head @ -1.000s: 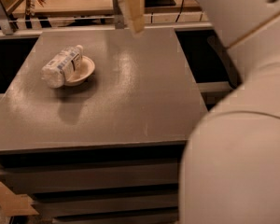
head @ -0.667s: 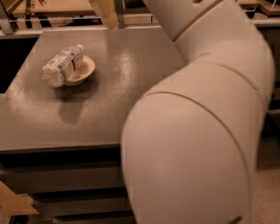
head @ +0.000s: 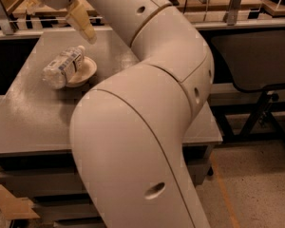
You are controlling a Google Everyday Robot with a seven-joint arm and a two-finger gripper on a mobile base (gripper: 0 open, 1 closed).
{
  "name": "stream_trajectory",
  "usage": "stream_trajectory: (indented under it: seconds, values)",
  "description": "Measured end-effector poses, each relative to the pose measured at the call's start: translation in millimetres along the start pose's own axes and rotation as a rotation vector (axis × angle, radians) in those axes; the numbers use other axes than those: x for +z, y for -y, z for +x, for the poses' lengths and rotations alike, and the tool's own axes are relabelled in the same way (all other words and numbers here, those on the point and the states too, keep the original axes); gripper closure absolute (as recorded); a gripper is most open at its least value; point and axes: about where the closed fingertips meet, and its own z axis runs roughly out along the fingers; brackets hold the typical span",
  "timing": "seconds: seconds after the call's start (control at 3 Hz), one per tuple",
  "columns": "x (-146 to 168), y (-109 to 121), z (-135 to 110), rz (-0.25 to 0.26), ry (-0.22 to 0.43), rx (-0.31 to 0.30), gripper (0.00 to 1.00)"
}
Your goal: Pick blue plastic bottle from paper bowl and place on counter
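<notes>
Clear crinkled plastic, white-and-blue label, white cap: blue plastic bottle (head: 62,68), one item, lying on its side across the paper bowl (head: 89,69). Its base overhangs the rim on the side away from the gripper.

Bowl: off-white, shallow, standing on the grey counter (head: 33,122), just below the gripper.

Gripper (head: 86,31): single unit, hanging above the counter, its tip directed down toward the bottle, clear of it and holding nothing. It is spread fully open.

Relation governing the pick: the bottle lies just below the gripper tip and slightly to the camera's left of it. The cap end is nearest the tip, the base end farthest.

Long axis: diagonal, running from the cap beneath the gripper away toward the counter's near left. The cap points back at the gripper.

Arm (head: 147,127): the only one, reaching in from the camera's right.

Judgement: descent not yet made; a grasp across the label, square to the long axis, seems apt.
</notes>
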Motion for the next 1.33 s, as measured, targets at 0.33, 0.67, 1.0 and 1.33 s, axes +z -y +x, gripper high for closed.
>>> stream_trajectory:
  seconds: [0.33,0.67,1.0,1.33]
  values:
    - [19,-2,-12,-0.033,0.043,-0.016,0.00]
    - [32,-10,-28,-0.066,0.099,-0.024,0.00]
    - [42,-17,-42,-0.087,0.152,-0.025,0.00]
    - [53,-20,-52,-0.104,0.201,-0.026,0.00]
